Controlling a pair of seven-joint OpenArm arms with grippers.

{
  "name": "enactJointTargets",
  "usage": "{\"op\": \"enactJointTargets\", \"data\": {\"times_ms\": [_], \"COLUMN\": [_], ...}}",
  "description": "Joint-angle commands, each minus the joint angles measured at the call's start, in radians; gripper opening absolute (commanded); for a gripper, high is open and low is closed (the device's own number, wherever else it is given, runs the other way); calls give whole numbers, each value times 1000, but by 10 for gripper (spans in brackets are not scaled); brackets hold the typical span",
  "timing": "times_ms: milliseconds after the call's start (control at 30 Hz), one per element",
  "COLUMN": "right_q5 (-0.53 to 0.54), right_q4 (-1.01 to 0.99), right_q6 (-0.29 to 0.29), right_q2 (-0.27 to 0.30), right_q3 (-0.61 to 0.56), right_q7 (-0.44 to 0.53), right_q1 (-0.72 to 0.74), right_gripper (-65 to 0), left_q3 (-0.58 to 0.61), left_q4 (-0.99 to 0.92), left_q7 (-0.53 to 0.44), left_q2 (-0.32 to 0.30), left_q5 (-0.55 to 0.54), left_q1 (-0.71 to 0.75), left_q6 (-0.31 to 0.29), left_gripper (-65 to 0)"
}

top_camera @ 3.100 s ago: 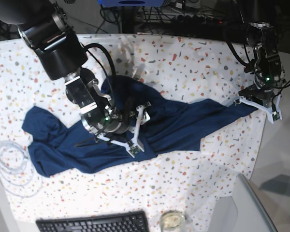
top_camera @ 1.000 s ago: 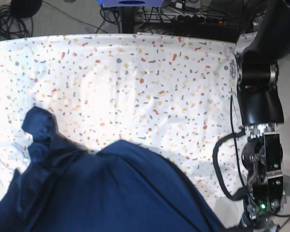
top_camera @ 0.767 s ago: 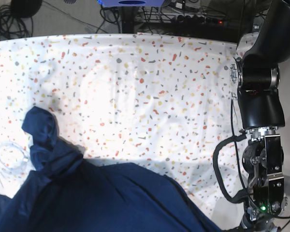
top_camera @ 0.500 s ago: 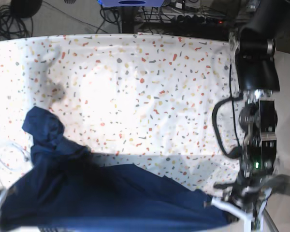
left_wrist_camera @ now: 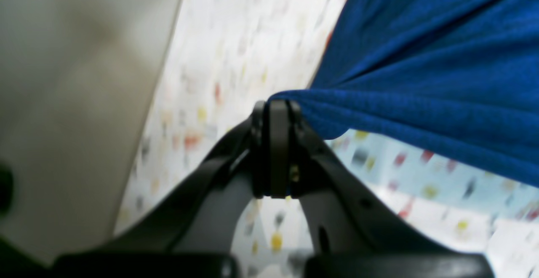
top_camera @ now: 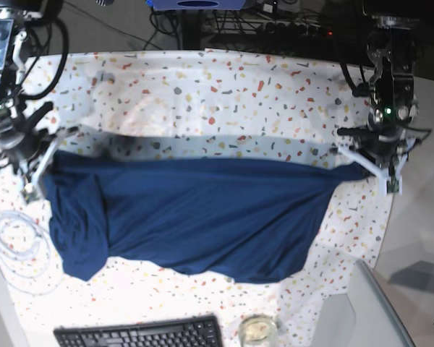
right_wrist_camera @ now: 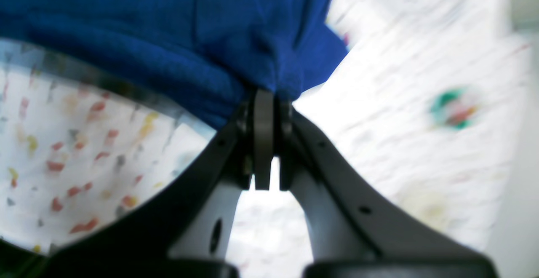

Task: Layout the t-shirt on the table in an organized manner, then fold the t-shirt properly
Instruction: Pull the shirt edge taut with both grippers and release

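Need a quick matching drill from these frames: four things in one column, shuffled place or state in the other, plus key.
1. t-shirt
2. left gripper
3. keyboard
4. coiled cable

A. base view's bottom edge
B. stretched between both arms
C. shut on a shirt corner, base view's right
D. beside the shirt, base view's left edge

Pairs: 1-B, 2-C, 3-A, 4-D

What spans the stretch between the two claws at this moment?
The t-shirt, its top edge pulled taut from the right claw to the left claw, body hanging toward the keyboard. The base view shows it.
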Motion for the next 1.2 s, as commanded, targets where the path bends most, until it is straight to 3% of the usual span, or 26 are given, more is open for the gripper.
{"op": "enactJointTargets", "data": {"times_ms": [0, 167, 367, 900, 1033, 1167], "right_q5": [-4, -4, -4, -4, -4, -4], "right_q4": [-2, -72, -94, -95, -95, -91], "right_q6": [-2, -2, -2, -2, -2, -2], "right_q2": [2, -15, -15, -16, -16, -16], "right_q3": [9, 5, 9, 5, 5, 5], "right_q7": [32, 126, 129, 127, 124, 126], "right_q1": [-18, -96, -125, -140, -148, -170], "right_gripper": [-650, -650, -650, -650, -650, -650], "left_q3": [-18, -50, -41, -41, -48, -53], "left_q4": [17, 14, 13, -118, -106, -33], "left_q7": [-28, -30, -30, -25, -25, -25], "left_q2": [5, 54, 85, 98, 100, 100], "left_q5": [3, 5, 5, -4, -4, -6], "left_q1": [13, 81, 116, 128, 128, 150], "left_q6": [2, 0, 0, 0, 2, 2], "left_gripper": [-650, -650, -650, -648, -431, -374]}}
